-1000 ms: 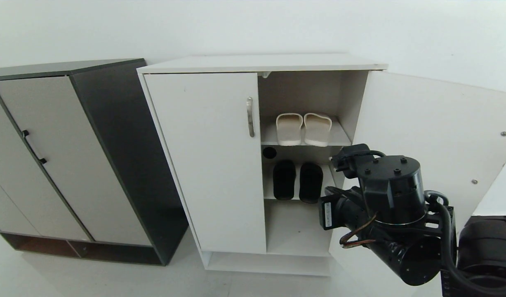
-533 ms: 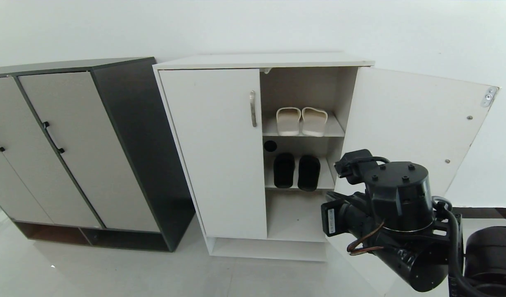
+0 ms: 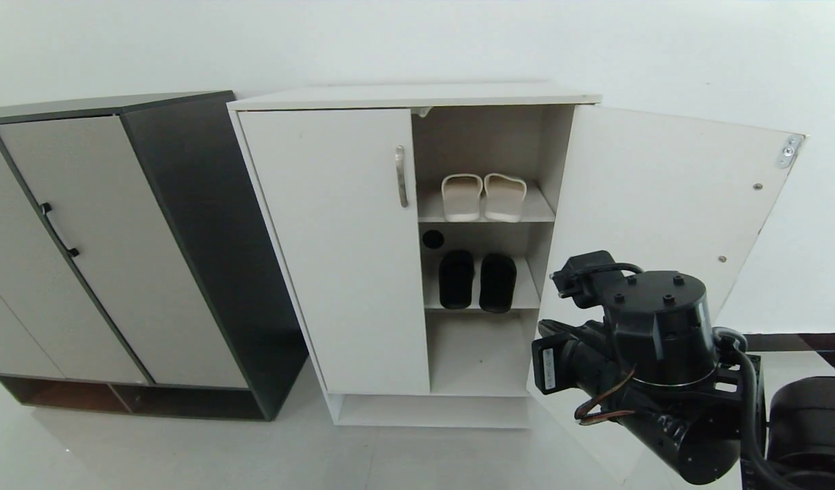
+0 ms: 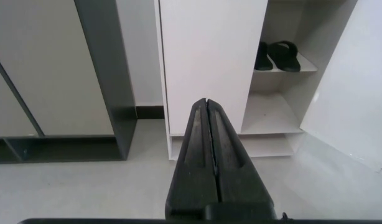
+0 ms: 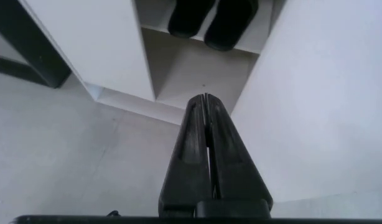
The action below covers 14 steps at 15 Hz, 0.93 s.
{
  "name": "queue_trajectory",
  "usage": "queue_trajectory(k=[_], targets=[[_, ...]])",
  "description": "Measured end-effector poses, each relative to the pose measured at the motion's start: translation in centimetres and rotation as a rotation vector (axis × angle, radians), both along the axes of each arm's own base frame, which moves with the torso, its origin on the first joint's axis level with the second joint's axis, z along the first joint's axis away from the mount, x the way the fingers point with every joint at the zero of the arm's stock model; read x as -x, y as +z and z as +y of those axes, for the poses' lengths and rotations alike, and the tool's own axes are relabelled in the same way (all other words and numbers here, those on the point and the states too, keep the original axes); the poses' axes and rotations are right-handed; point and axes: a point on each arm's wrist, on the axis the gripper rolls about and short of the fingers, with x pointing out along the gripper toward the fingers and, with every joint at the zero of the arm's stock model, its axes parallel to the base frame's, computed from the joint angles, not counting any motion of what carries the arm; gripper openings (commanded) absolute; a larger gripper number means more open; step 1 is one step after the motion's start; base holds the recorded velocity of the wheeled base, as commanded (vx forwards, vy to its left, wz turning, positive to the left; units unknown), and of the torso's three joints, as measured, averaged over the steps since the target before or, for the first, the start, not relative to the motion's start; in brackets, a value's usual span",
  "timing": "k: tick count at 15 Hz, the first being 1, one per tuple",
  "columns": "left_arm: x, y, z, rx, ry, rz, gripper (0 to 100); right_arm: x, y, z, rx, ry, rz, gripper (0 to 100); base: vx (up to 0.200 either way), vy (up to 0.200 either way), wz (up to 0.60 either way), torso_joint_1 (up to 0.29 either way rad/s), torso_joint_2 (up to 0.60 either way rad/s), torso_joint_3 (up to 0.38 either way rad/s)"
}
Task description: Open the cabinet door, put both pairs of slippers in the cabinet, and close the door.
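behind right arm [image 3: 652, 354], cabinet door [image 3: 662, 197] corner hidden; left end effector [image 4: 207, 103], right end effector [image 5: 207, 98] each closed.

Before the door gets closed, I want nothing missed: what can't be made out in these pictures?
Head view: the closed left door hides the white cabinet's left half.
Head view: the right arm covers the open right door's lower corner; its outer face is turned away.
Right wrist view: the black slippers are cut off by the frame edge.
Head view: the grey cabinet is cut off at the left edge.
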Motion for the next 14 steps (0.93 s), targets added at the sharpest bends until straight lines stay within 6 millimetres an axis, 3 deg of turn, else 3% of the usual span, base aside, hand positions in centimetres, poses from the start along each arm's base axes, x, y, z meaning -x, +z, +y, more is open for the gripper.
queue_trajectory(k=[14], targets=[[0.0,0.0,0.0,-0.003,0.003,0.001,0,-0.3,-1.6,-0.2,0.038,0.003,0.042,0,0.000,0.000,0.00,0.000,0.00,0.000]])
